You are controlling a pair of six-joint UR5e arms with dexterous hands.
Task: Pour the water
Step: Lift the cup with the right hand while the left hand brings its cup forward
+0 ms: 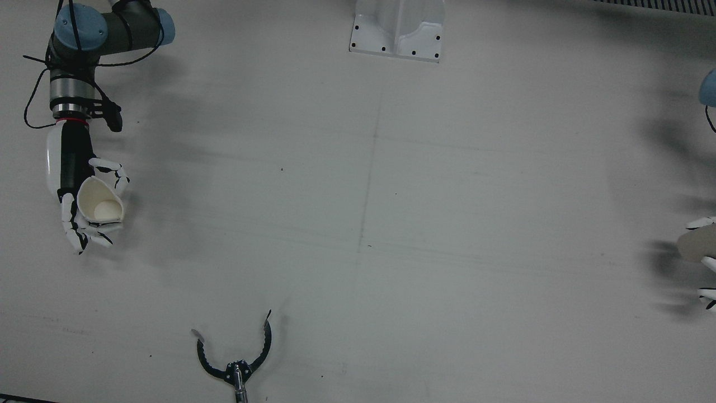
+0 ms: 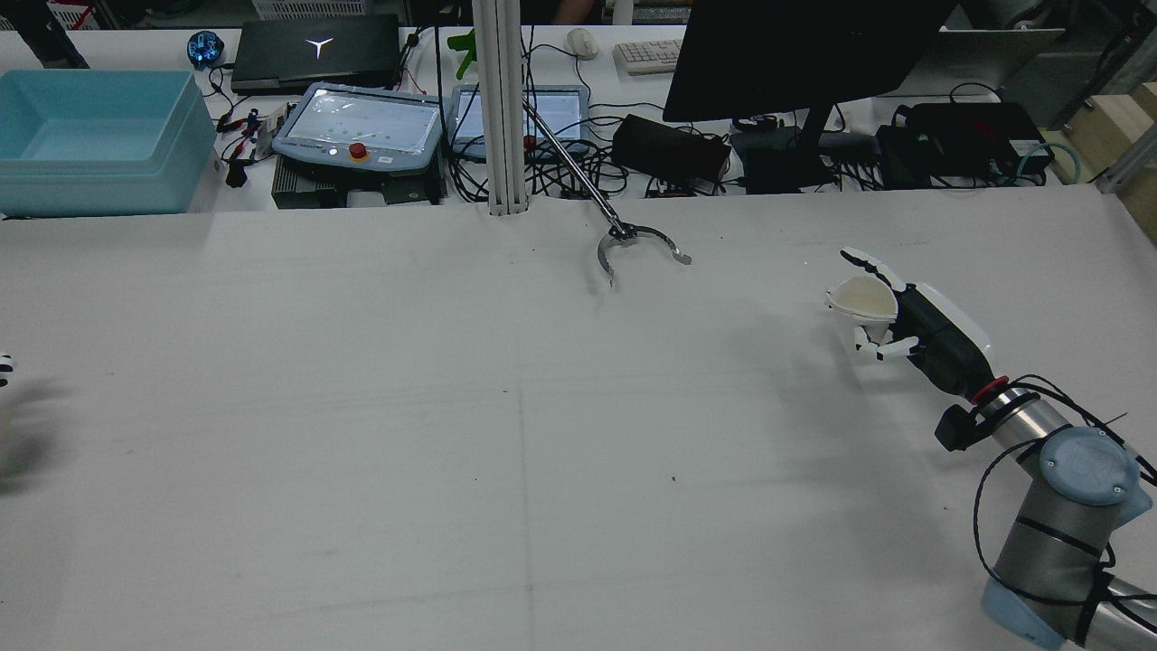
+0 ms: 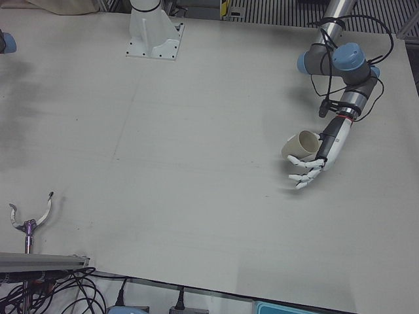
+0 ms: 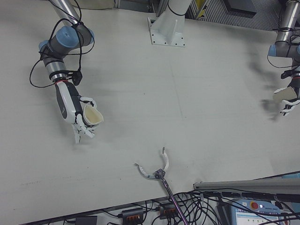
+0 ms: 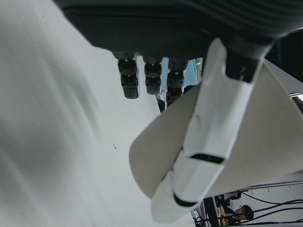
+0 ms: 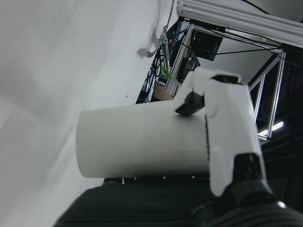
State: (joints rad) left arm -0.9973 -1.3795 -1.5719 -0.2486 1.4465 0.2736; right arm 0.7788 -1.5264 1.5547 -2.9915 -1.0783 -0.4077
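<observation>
My right hand (image 1: pixel 84 215) is shut on a white cup (image 1: pixel 100 201), held above the table at its right side; the cup is tilted so its open mouth shows in the front view. In the rear view the same cup (image 2: pixel 863 303) sits in the right hand (image 2: pixel 913 327). My left hand (image 3: pixel 314 165) is shut on a tan cup (image 3: pixel 300 145), tipped on its side over the opposite side of the table. In the front view only the left hand's fingertips (image 1: pixel 708 263) and part of the tan cup (image 1: pixel 696 243) show. The two cups are far apart.
A black reacher claw (image 1: pixel 235 358) lies open-jawed on the operators' edge of the table. The white arm pedestal (image 1: pixel 397 31) stands at the robot's edge. Beyond the table are a blue bin (image 2: pixel 90 136), a monitor and cables.
</observation>
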